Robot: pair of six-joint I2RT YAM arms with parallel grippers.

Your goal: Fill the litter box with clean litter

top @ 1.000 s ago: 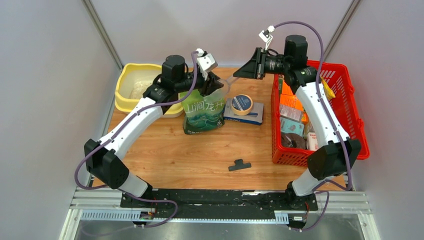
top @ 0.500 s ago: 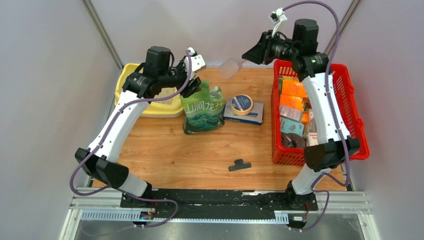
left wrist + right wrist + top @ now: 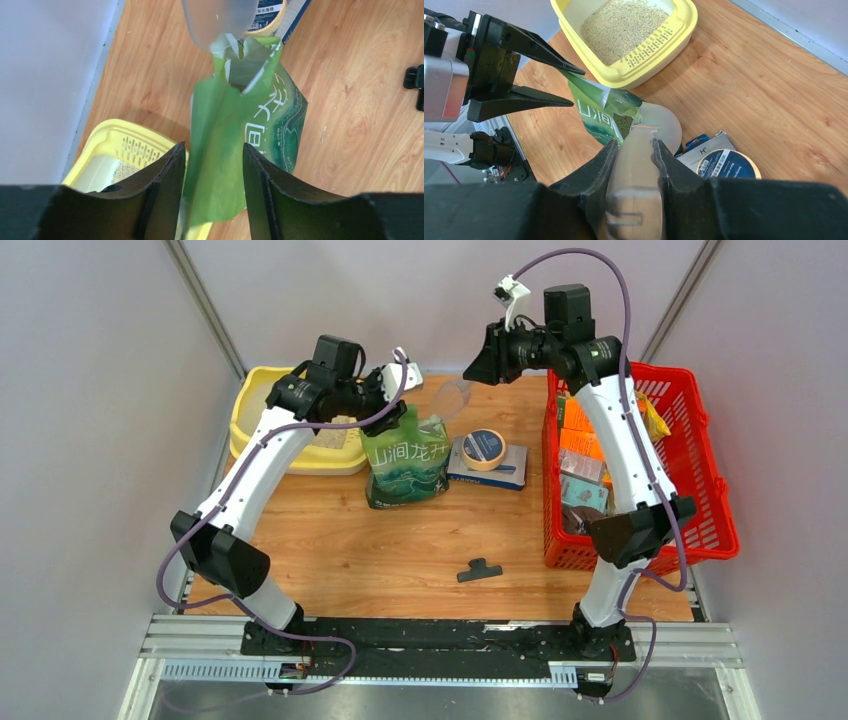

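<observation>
The pale yellow litter box [image 3: 250, 435] stands at the back left with a layer of beige clean litter [image 3: 624, 25] in it. Beside it stands the green pouch [image 3: 405, 465], its top torn open [image 3: 239, 75]. My left gripper [image 3: 214, 146] is open, its fingers straddling the pouch's left upper flap. My right gripper [image 3: 634, 142] is shut on the handle of a translucent scoop [image 3: 659, 125]. The scoop's bowl [image 3: 220, 20] hangs just over the pouch mouth.
A tape roll [image 3: 483, 448] lies on a flat blue-and-grey box [image 3: 505, 476] right of the pouch. A red basket [image 3: 700, 465] of cartons fills the right side. A small black clip [image 3: 480, 568] lies on the wooden table near the front. Grey walls close the back and sides.
My left gripper has opened wider around the pouch's top edge, after swinging left and down. My right arm lifted the scoop, then carried it left and down to the pouch mouth.
</observation>
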